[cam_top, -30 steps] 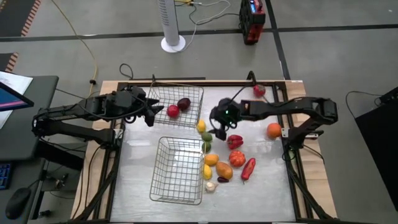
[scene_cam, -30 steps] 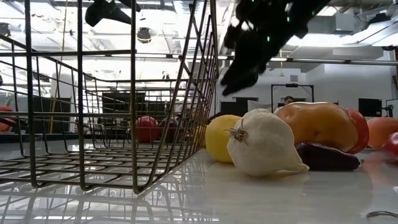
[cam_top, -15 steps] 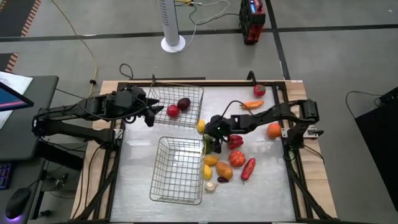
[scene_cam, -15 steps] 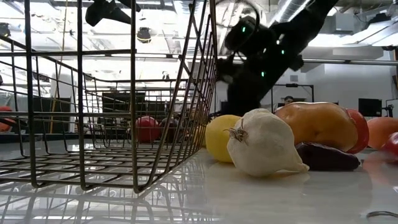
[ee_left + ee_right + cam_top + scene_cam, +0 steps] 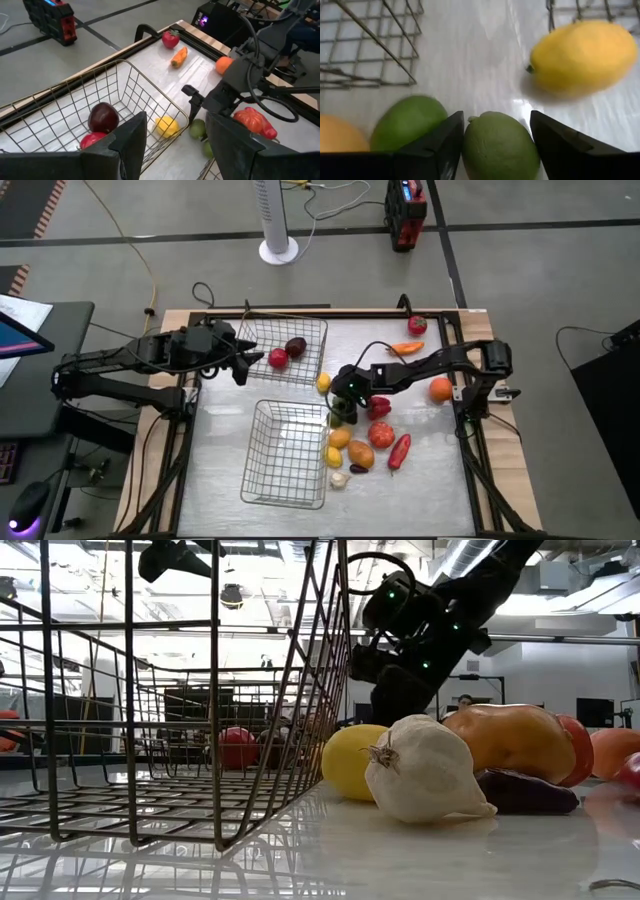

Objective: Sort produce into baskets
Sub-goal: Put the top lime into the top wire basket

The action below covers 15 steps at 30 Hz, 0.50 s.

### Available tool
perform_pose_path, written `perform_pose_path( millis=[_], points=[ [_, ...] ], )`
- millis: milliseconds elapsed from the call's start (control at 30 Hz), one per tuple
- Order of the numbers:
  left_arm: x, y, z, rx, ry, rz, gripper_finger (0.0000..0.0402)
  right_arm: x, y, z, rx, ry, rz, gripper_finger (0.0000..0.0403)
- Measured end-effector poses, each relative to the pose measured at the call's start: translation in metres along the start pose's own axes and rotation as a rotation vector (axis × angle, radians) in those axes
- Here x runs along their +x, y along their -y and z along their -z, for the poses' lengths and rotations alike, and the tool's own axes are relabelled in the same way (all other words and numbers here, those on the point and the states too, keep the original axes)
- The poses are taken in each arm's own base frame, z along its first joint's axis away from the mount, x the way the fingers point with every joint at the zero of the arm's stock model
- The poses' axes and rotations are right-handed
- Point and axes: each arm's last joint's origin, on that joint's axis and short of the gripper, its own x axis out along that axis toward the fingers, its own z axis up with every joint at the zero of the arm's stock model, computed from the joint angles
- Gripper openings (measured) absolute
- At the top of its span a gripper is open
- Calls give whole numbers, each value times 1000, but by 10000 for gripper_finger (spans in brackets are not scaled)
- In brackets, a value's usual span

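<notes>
From above, your right gripper point(image 5: 341, 408) sits low on the worktop point(image 5: 420, 480) between the two baskets' corners, over green fruit; the left gripper point(image 5: 243, 362) waits open-fingered above the far basket point(image 5: 310, 330). In the right wrist view, open fingers straddle one lime point(image 5: 500, 145), a second lime point(image 5: 407, 120) beside it. Close squarely, so you don't nudge the neighbour or lemon point(image 5: 585, 55).

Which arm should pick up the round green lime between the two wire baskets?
The right. Its hand is open and straddles the round green lime, low over the table. The left hand hangs over the far silver wire-mesh basket, well away from it.
</notes>
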Motion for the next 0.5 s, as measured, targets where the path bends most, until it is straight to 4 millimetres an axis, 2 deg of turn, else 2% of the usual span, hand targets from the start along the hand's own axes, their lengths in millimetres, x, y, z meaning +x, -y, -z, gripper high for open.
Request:
perform_pose_path(
  millis=[233, 367, 500],
  points=[
    [0, 0, 0, -3, 1, -1, 190, -22, 8, -4, -32, -18, 19, 188],
    [0, 0, 0, -3, 1, -1, 190, -47, 20, -14, -2, 46, 58, 188],
    [0, 0, 0, -6, 3, -1, 190, -76, 31, -30, 29, 189, 161, 195]
  ],
)
